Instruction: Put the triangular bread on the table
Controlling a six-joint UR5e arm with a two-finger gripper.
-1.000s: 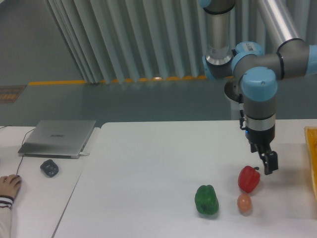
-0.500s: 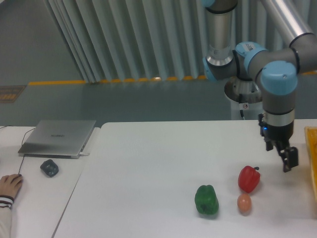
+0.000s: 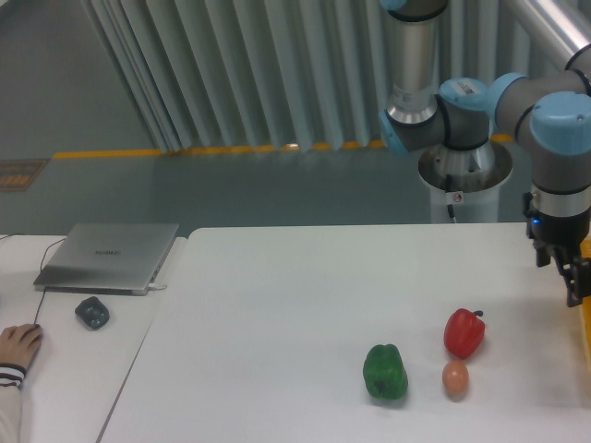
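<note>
Table (image 3: 277, 305) | pincer (image 3: 574, 286) at right edge, grip state unclear | red pepper (image 3: 464, 333) well left.

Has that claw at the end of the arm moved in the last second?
Yes. The gripper has moved right, from just beside the red pepper to the table's right edge.

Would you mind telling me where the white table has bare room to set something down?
The table is bare from its left edge to the green pepper, and behind the red pepper. It is crowded front right, around both peppers and the small egg-like ball.
</note>
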